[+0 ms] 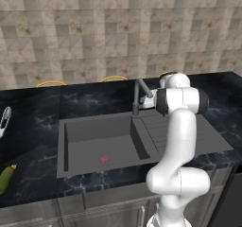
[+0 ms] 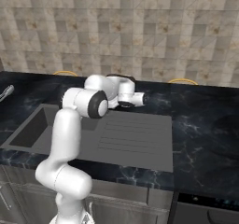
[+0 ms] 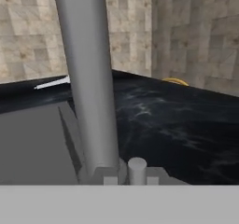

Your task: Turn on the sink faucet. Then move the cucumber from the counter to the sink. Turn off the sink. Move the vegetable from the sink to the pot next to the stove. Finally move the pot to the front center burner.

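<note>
Clearly we have our open gripper (image 2: 140,98) right beside the sink faucet (image 1: 138,94) at the far edge of the sink (image 1: 75,141), and we judge its small side lever (image 3: 137,170) stiff, smooth metal, best nudged sideways rather than pinched.

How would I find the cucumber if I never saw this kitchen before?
Start at the big dark grey sink set in the black counter. Look left of it, to the counter's front left corner. There lies the cucumber, small, oblong and yellow-green with a yellowish tip, unlike the slim white-silver utensil farther back.
</note>
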